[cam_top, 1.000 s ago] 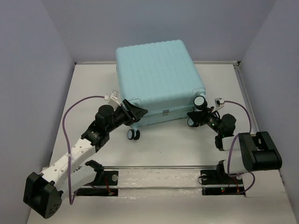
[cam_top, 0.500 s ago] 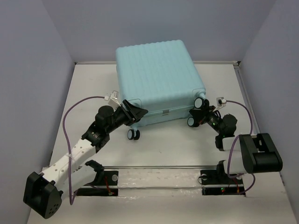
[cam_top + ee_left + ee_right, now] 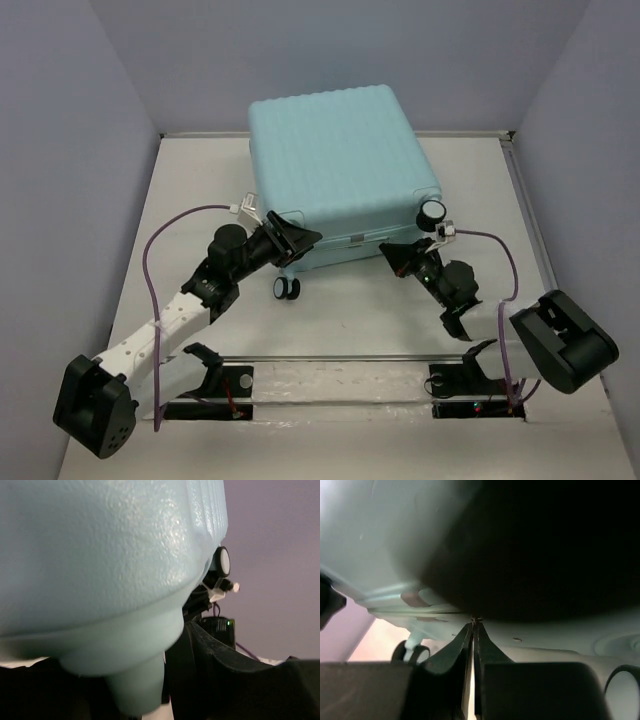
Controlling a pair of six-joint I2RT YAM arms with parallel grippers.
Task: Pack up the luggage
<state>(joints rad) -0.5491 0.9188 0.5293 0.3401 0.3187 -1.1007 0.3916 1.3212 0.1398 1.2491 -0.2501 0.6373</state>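
Note:
The luggage (image 3: pixel 335 160) is a pale aqua ribbed suitcase lying flat and closed at the back of the table, wheels toward the arms. My left gripper (image 3: pixel 293 238) is open at its near left corner, jaws straddling the aqua wheel post (image 3: pixel 135 685) above the left wheel (image 3: pixel 287 289). My right gripper (image 3: pixel 392 258) is against the near face, below the right wheel (image 3: pixel 432 211). In the right wrist view it (image 3: pixel 473 625) is shut, tips at the seam of the shell (image 3: pixel 385 540). The lining is hidden.
The white table (image 3: pixel 200 180) is boxed in by grey-violet walls at the back and both sides. A metal rail (image 3: pixel 340 357) runs across the near edge between the arm bases. Purple cables loop beside both arms.
My right arm has swung left from the right wheel to the seam on the near face, and its gripper is shut there. The left gripper has barely moved.

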